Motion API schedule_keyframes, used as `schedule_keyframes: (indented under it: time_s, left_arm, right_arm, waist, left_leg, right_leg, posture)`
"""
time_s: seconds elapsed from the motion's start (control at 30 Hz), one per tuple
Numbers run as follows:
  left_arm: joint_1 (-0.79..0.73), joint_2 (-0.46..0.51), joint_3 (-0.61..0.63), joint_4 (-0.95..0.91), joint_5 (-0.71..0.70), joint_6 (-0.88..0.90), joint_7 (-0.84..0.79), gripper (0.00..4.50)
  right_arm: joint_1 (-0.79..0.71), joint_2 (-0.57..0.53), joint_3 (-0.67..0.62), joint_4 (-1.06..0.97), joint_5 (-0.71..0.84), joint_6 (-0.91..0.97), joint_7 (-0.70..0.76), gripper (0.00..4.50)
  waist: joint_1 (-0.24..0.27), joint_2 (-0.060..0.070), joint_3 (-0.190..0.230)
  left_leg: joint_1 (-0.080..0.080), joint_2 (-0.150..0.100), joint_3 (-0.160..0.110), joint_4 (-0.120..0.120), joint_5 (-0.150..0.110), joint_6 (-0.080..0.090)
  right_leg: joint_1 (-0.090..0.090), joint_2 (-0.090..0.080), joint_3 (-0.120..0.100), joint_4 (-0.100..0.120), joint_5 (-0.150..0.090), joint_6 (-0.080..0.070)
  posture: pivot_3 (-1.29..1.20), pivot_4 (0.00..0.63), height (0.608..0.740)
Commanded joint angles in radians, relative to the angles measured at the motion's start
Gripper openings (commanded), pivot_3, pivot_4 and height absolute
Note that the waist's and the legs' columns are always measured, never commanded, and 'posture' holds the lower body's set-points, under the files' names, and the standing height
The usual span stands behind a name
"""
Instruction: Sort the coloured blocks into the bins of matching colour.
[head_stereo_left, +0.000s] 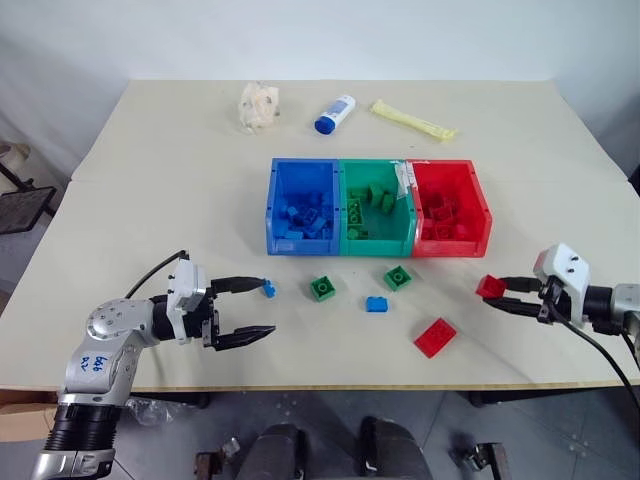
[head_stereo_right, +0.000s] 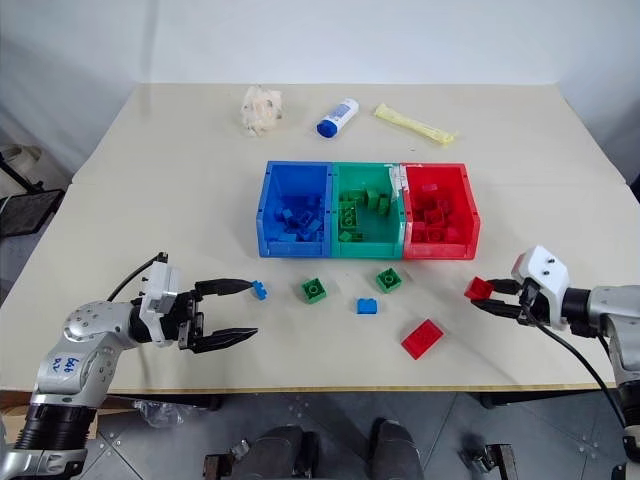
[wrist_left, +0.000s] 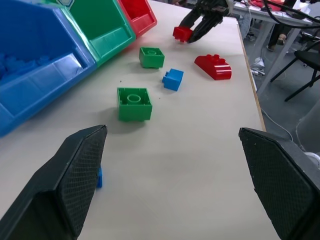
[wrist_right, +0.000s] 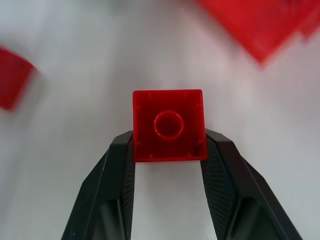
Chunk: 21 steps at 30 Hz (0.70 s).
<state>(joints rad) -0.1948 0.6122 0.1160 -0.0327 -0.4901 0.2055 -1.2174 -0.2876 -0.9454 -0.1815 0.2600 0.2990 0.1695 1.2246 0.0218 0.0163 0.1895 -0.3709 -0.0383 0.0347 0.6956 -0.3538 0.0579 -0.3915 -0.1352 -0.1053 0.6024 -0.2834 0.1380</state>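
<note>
right hand: clamped on small red block, above table, near red bin | left hand: spread wide, empty, beside small blue block

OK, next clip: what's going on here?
A humanoid robot is sorting toy bricks into the three joined bins, blue, green and red, which already hold bricks of their own colours. The right gripper is closed on a small red square brick, just in front of the red bin. The left gripper is open beside a small blue brick. Two green bricks, another blue brick and a red oblong brick lie loose on the table.
</note>
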Motion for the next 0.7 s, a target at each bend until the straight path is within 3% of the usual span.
schedule_keyframes:
  time_s: [0.03, 0.3, 0.33, 0.57, 0.7]
  left_arm:
    - [-0.021, 0.000, -0.002, 0.002, -0.019, -0.016, -0.018, 4.50]
    - [-0.082, -0.028, -0.028, 0.079, -0.004, -0.085, -0.060, 4.50]
    - [-0.088, -0.035, -0.031, 0.091, 0.002, -0.111, -0.066, 4.50]
    - [-0.101, -0.056, -0.034, 0.137, 0.010, -0.202, -0.090, 4.50]
    - [-0.106, -0.046, -0.047, 0.170, 0.028, -0.238, -0.120, 4.50]
  right_arm:
    - [-0.062, -0.007, -0.054, -0.125, 0.062, 0.089, -0.061, 1.46]
    - [-0.403, 0.128, 0.057, 0.078, -0.056, 0.068, -0.257, 1.46]
    - [-0.439, 0.146, 0.069, 0.115, -0.072, 0.062, -0.276, 2.19]
    - [-0.491, 0.166, 0.091, 0.156, -0.092, 0.035, -0.257, 4.36]
    - [-0.437, 0.135, 0.075, 0.083, -0.064, 0.053, -0.198, 4.46]
  waist:
    - [-0.002, 0.000, 0.000]
    - [-0.007, 0.000, 0.000]
    - [-0.008, 0.000, 0.000]
    - [-0.007, 0.000, 0.000]
    - [-0.009, 0.000, 0.000]
  left_leg:
    - [0.000, 0.000, 0.000, 0.000, 0.000, 0.000]
    - [0.000, 0.001, 0.000, 0.000, -0.001, -0.001]
    - [-0.001, 0.000, 0.000, 0.000, -0.001, -0.001]
    - [-0.003, -0.001, -0.001, -0.001, 0.000, -0.001]
    - [-0.003, 0.000, 0.000, 0.000, 0.000, 0.000]
  right_leg:
    - [0.000, 0.000, 0.000, 0.000, 0.000, 0.000]
    - [-0.001, 0.001, 0.000, 0.000, 0.000, 0.000]
    - [-0.001, 0.001, -0.001, 0.000, 0.000, 0.000]
    - [-0.002, 0.001, -0.002, 0.000, 0.000, 0.000]
    - [-0.002, 0.002, -0.002, 0.001, 0.000, 0.000]
  posture:
    - [0.00, 0.150, 0.740]
    - [0.00, 0.150, 0.740]
    - [0.00, 0.150, 0.740]
    - [0.00, 0.150, 0.740]
    - [0.00, 0.150, 0.740]
